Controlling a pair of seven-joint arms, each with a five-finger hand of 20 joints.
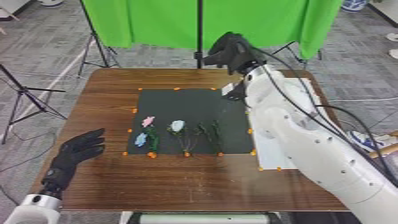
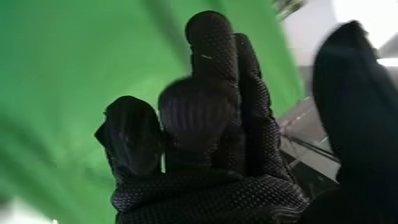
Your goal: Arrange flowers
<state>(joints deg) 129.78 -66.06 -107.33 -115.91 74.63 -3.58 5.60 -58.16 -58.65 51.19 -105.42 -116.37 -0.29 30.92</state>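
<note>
Head view: from where I stand, four artificial flower pieces lie in the near half of the dark rectangular mat [image 1: 173,102] upon the brown wooden table [image 1: 102,195]. The pink flower [image 1: 147,121] is beyond the light-blue flower [image 1: 140,140], both toward the left; the white flower [image 1: 178,126] is just to their right, and the thin green leafy stems [image 1: 215,134] are farther right. The robot's left hand [image 1: 82,146] is left of the mat, released, its fingers extended. The right hand [image 1: 233,54] is near the table's far edge, away from the flowers. In the right wrist view, this right hand [image 2: 213,195] is also released, the thumb apart from the fingers, against the green cloth [image 2: 80,65].
</note>
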